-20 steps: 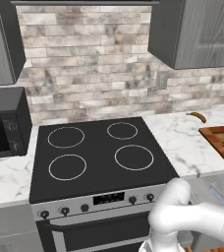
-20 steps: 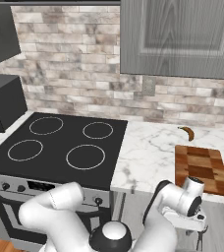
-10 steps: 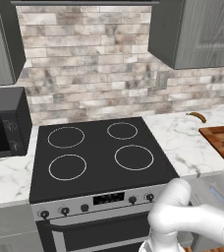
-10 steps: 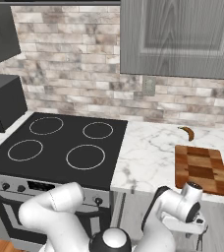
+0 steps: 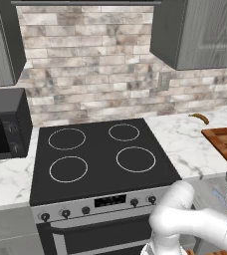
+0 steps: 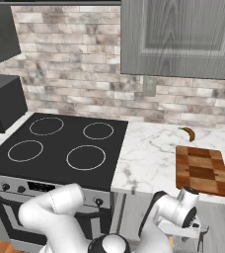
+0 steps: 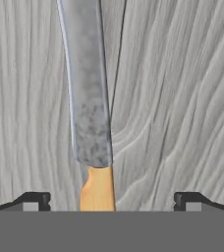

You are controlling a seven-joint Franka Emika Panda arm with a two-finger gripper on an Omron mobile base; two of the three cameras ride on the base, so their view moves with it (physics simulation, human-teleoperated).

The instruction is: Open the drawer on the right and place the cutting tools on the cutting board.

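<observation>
The two-finger dark-tipped gripper (image 7: 112, 201) hangs wide open and empty over the grey drawer floor (image 7: 182, 98). Between its fingertips lies a slim knife with bluish-grey blade and orange-tan handle (image 7: 90, 113), long axis running six to twelve o'clock, handle nearest.

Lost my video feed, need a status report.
End effector open, fingertips straddling knife handle in the grey drawer. Knife not gripped. Cutting board bare. Nothing blocking.

Your arm (image 6: 55, 210) is all glossy white rounded shells with dark joint rings, chunky white wrist (image 6: 181, 207), and the tool (image 7: 111, 201) has two small dark fingertips (image 7: 33, 201).
</observation>
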